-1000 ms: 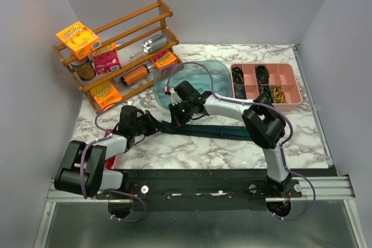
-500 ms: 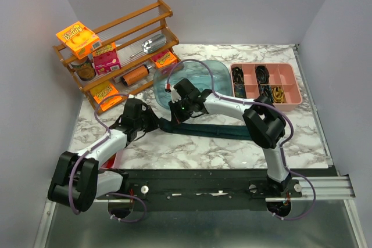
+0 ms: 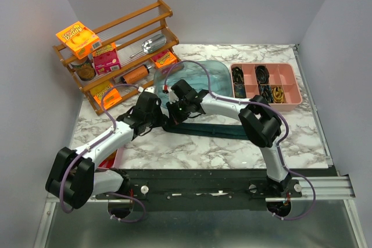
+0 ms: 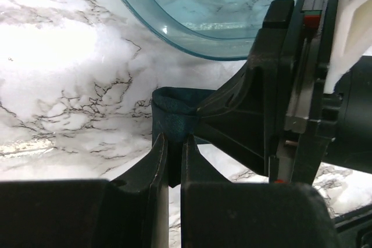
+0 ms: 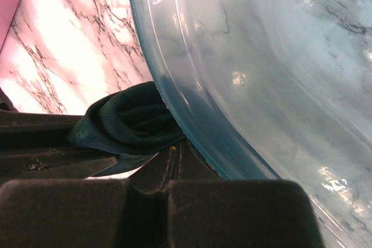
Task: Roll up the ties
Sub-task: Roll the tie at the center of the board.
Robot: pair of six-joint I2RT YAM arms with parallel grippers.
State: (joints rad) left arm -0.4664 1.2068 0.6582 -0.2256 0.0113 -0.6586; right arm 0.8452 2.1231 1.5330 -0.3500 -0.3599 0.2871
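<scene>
Teal fabric of the necktie (image 3: 216, 130) is found laid flat on the marble table (image 3: 174, 150), running left to right just in front of the translucent blue tub (image 3: 200, 79) and partly under the right arm. Its left end is gathered into a small rolled fold, which is seen in the right wrist view (image 5: 125, 121) to lie against the rim of the tub (image 5: 261, 56). The left gripper (image 3: 156, 119) and the right gripper (image 3: 174, 115) are brought together at this fold, just beside each other. In the left wrist view the left gripper (image 4: 172, 142) is seen with its fingers (image 4: 156, 161) set narrow, a strip of the fabric (image 4: 172, 119) being pinched between them. The right gripper (image 5: 175, 164) is recorded with its fingers drawn almost together, a flap of the fold being caught at their tips. The roll is small; most of the necktie's length is noted as unrolled. A wooden rack (image 3: 125, 24) holding boxes and jars stands at the far left, and a pink organiser tray (image 3: 290, 98) is placed to the right of the tub, well apart from both grippers.
</scene>
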